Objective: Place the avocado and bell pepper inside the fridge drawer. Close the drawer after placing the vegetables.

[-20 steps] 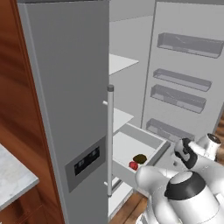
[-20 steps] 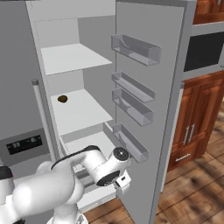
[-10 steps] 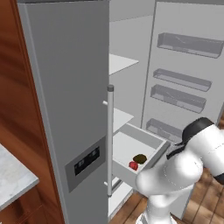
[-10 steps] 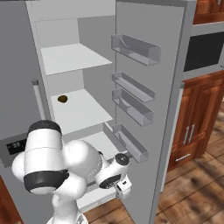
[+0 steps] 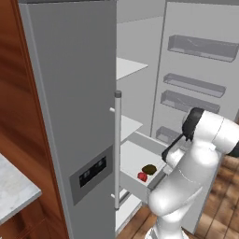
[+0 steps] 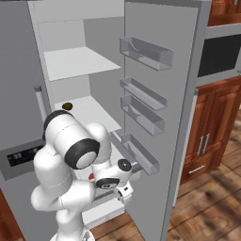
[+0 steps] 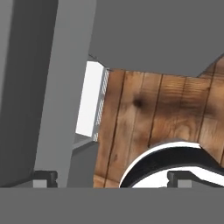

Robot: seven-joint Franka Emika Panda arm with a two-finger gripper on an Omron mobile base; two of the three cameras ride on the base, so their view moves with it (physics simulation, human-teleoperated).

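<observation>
The drawer [image 5: 140, 161] stands pulled out, holding the avocado [image 5: 149, 169] and a red pepper [image 5: 142, 176]. The fingers [image 7: 111, 179], spread wide and empty, point at the wooden floor [image 7: 144, 113] outside the drawer.

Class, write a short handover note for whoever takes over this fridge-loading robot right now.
Tool: open, empty, low beside the fridge drawer.
Drawer: pulled out; holds a dark oval lump, likely the avocado, and a red piece, likely the bell pepper.
Another small dark lump sits on the shelf above; unclear what it is.
Left: confirm both vegetables, then close the drawer.
</observation>
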